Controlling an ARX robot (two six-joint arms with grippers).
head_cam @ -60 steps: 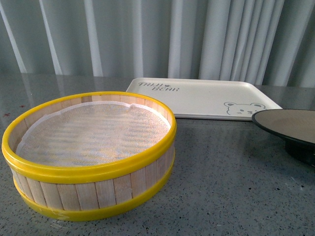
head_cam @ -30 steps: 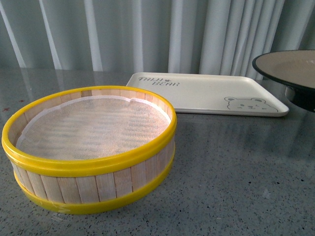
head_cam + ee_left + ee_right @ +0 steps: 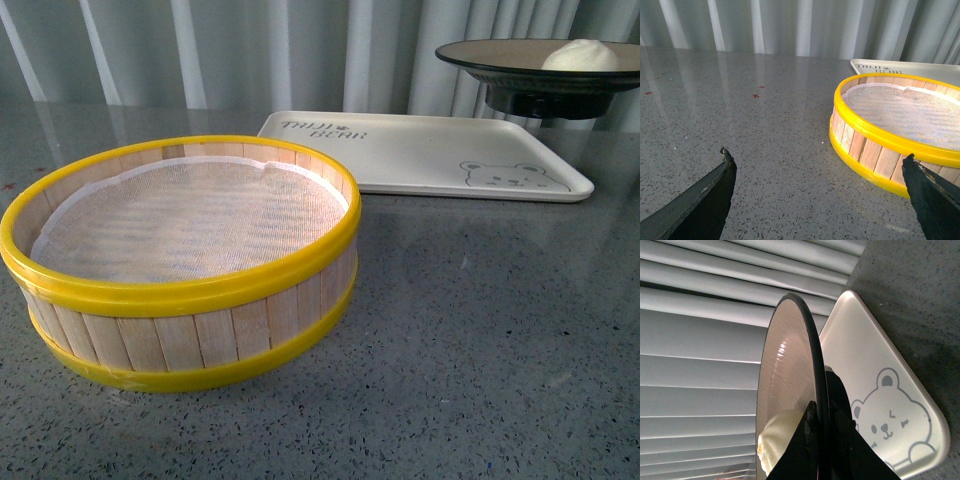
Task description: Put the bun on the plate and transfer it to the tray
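Your plate [image 3: 545, 98] and bun [image 3: 580, 55] over tray [image 3: 420, 150]
Only right wrist view shows right gripper [image 3: 820, 405] pinching the rim; left gripper [image 3: 817, 154] spread wide

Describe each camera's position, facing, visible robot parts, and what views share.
Front view: on the body, facing across the table: steamer basket, tray, raised plate with bun; no arm visible.
Left wrist view: on the left wrist, facing the basket; open left gripper shows.
Right wrist view: on the right wrist, edge-on to the plate; right gripper clamps its rim.
Shared: all three show the tray.
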